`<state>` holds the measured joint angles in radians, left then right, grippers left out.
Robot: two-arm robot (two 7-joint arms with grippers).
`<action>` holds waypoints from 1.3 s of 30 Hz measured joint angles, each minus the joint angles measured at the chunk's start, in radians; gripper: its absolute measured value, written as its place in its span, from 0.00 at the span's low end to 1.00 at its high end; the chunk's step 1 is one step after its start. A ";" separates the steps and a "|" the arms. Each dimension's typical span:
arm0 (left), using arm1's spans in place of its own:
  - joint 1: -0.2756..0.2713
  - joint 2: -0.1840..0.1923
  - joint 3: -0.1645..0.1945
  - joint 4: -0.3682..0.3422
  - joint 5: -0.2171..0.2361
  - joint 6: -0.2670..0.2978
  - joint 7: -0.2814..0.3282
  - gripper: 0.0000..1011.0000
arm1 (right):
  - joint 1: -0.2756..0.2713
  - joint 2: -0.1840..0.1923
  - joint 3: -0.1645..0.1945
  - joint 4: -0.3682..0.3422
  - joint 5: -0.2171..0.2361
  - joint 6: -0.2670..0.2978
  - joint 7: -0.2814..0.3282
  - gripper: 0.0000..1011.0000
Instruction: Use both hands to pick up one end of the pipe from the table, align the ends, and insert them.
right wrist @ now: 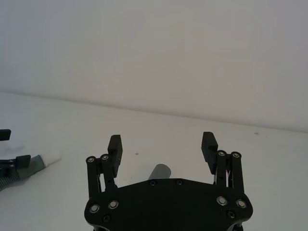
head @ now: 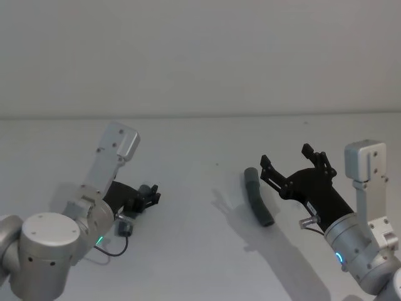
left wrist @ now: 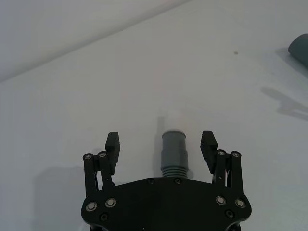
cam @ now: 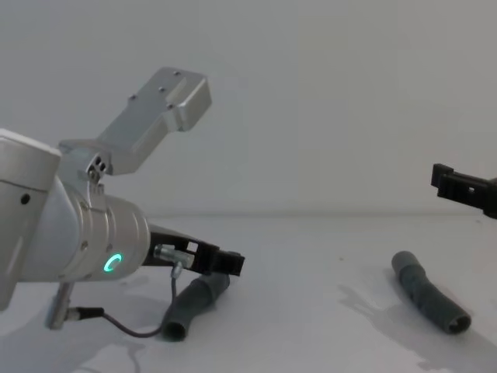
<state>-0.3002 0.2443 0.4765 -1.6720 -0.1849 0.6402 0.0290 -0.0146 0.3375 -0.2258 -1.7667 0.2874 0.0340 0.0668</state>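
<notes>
- Counter (head: 188, 251) carries two hose pieces, well apart.
- We see the left claw (left wrist: 161, 141) spread wide, low on the left, straddling the first hose piece (left wrist: 173, 153) without touching it.
- The right claw (head: 286, 155), equally wide, hovers just right of the second hose piece (head: 257, 195).
- The white tip (left wrist: 172, 118) juts past the left claw's fingers.

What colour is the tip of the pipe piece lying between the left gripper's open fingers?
The tip is white, above a grey cuff; the left wrist view shows it best.
</notes>
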 joint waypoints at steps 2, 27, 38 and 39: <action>-0.003 -0.002 -0.001 0.005 -0.002 0.005 -0.005 0.99 | 0.000 0.000 0.000 0.000 0.000 0.000 0.000 0.99; 0.014 -0.032 -0.015 0.022 -0.013 0.054 -0.023 0.99 | 0.000 0.000 0.000 0.000 0.000 0.000 0.000 0.99; 0.031 -0.048 -0.021 0.026 -0.008 0.060 -0.019 0.99 | 0.000 0.000 0.000 0.000 0.000 0.000 0.000 0.99; 0.033 -0.050 -0.022 0.027 -0.008 0.060 -0.018 0.99 | 0.000 0.000 0.000 0.000 0.000 0.000 0.000 0.99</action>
<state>-0.2674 0.1947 0.4541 -1.6453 -0.1928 0.7003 0.0106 -0.0146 0.3375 -0.2258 -1.7668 0.2873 0.0340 0.0668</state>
